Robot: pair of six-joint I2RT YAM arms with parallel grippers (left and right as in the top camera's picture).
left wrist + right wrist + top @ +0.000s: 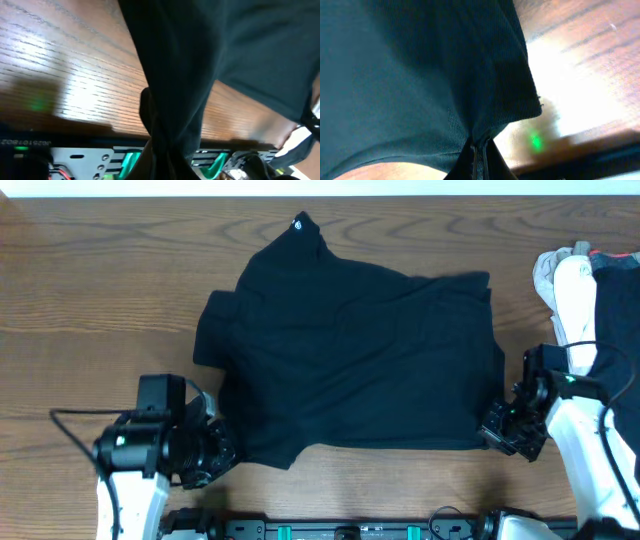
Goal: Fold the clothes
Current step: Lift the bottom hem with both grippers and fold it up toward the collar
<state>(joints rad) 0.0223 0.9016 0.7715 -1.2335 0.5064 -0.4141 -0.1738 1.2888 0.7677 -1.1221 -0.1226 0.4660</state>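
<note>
Black shirt [350,350], its white mark [300,222] unreadable, is pinched by left gripper [222,452] and right gripper [495,428].

Shirt [350,370]: lying spread on the table [90,310], stretching between the two pairs of fingers and away behind them.
Left gripper [216,453]: sitting at the shirt's near left corner, fingers pinching the cloth, which is running right of them and beyond.
Right gripper [497,430]: sitting at the shirt's near right corner, fingers pinching the hem, cloth spreading left of them.
Other clothes [592,275]: lying heaped behind and right of the right fingers, apart from the shirt.
Rail [340,530]: running along the near table edge, in front of both pairs of fingers.
</note>
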